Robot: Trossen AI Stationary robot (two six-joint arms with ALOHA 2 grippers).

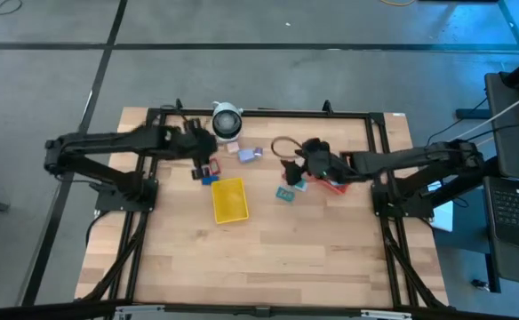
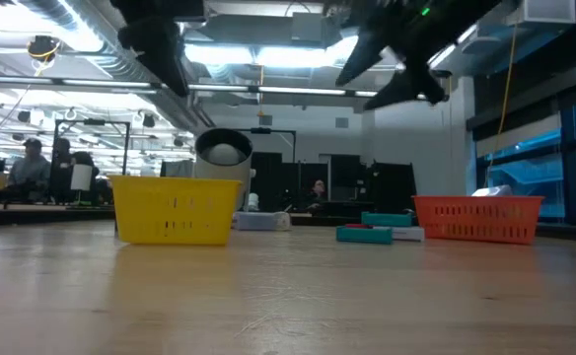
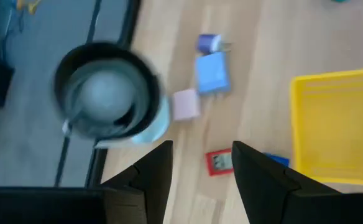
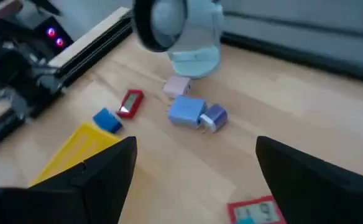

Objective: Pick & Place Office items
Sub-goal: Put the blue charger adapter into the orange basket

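On the wooden table (image 1: 268, 258) small office items (image 4: 187, 111) lie scattered between the yellow tray (image 1: 229, 199) and the white round object (image 1: 227, 122). The left gripper (image 3: 197, 171) hovers over a red block (image 3: 219, 162), jaws spread and empty; the right gripper (image 4: 194, 168) hangs near the red-orange tray (image 2: 477, 217), jaws wide apart

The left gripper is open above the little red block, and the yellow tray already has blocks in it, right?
Not quite. The left gripper is open above the red block, but the yellow tray has nothing in it; the high view shows that.
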